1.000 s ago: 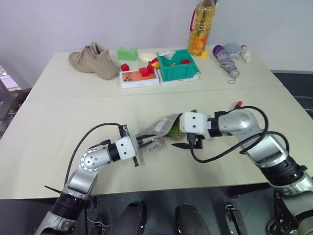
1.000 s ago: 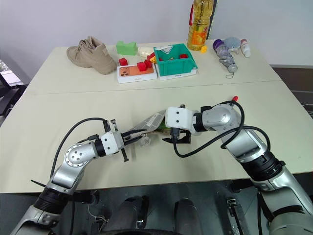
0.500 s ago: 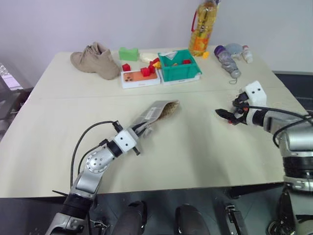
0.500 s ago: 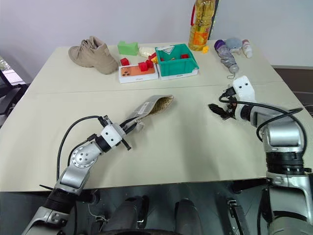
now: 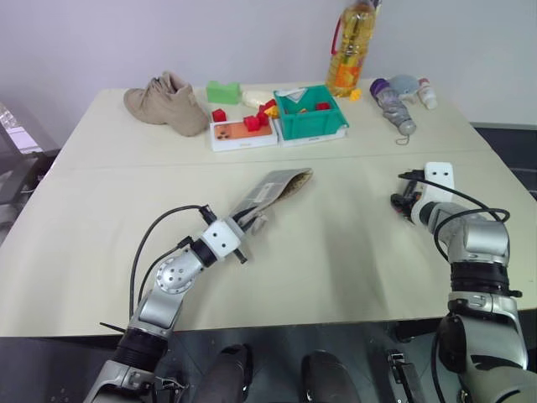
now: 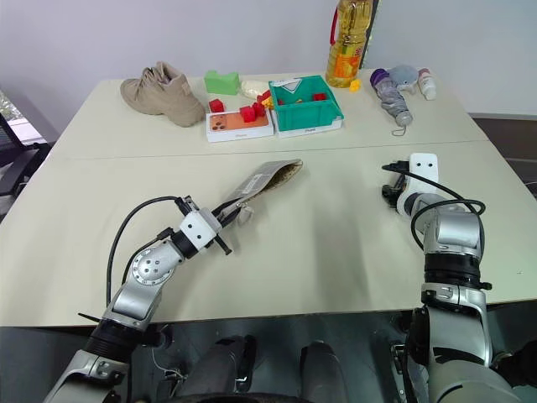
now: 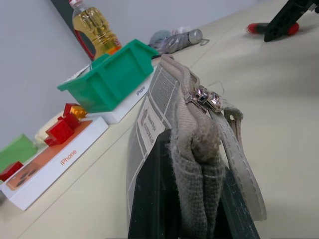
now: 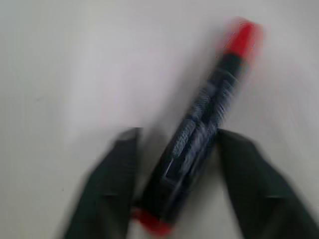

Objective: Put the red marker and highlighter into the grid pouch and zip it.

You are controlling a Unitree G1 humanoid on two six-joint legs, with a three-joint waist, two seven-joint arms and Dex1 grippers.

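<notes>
The grid pouch (image 5: 273,189), grey with white lines, is tilted up from the table at centre, its mouth toward the right. My left gripper (image 5: 245,223) is shut on its near corner beside the zip pull (image 7: 204,97). At the right of the table my right gripper (image 5: 401,201) points down over the red marker (image 8: 199,124). The marker lies on the table between the open fingers (image 8: 119,164), with a gap on one side. The left wrist view has the marker (image 7: 255,28) far off under that gripper. The highlighter is hidden.
At the back stand a tan shoe (image 5: 166,101), a green block (image 5: 222,91), a phone box (image 5: 243,133) with red blocks on it, a green bin (image 5: 309,113), an oil bottle (image 5: 351,46) and a folded umbrella (image 5: 393,105).
My right arm has swung from the pouch's mouth to the right and down over the red marker, rolling its wrist and narrowing its fingers. My left gripper keeps its grip on the pouch.
</notes>
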